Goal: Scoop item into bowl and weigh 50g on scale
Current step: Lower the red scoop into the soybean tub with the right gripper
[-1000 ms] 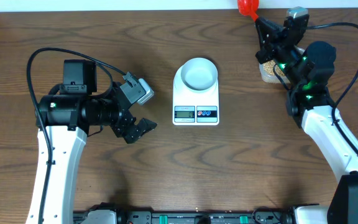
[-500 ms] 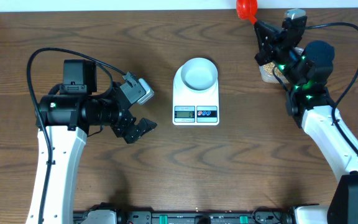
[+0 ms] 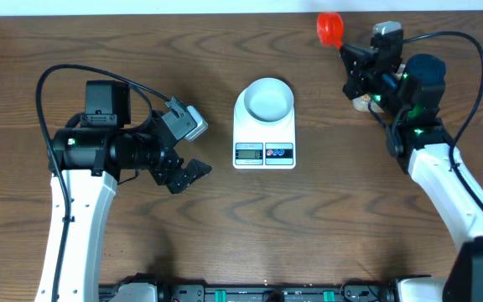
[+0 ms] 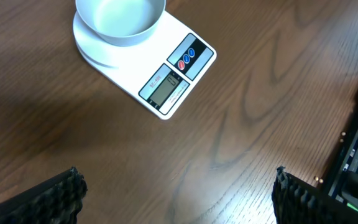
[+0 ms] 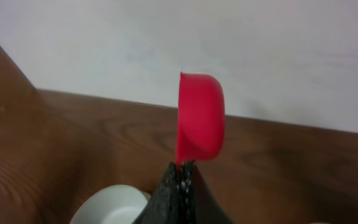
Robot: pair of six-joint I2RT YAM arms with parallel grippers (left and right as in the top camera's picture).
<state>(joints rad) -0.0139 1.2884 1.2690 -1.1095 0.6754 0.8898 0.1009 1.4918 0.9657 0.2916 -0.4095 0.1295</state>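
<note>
currently the right gripper (image 3: 348, 52) is clamped on the red scoop (image 3: 330, 28) at the table (image 3: 225, 243) far edge; left gripper (image 3: 187, 172) fingers apart, near the scale (image 3: 264, 153) bearing the bowl (image 3: 267, 99).

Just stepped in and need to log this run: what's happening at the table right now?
The right gripper is shut on the handle of a red scoop, held up near the back of the table, right of the scale. A pale bowl sits on the white scale in the middle and looks empty. The left gripper is open, holding nothing, left of the scale. Whether the scoop is loaded can't be seen.
</note>
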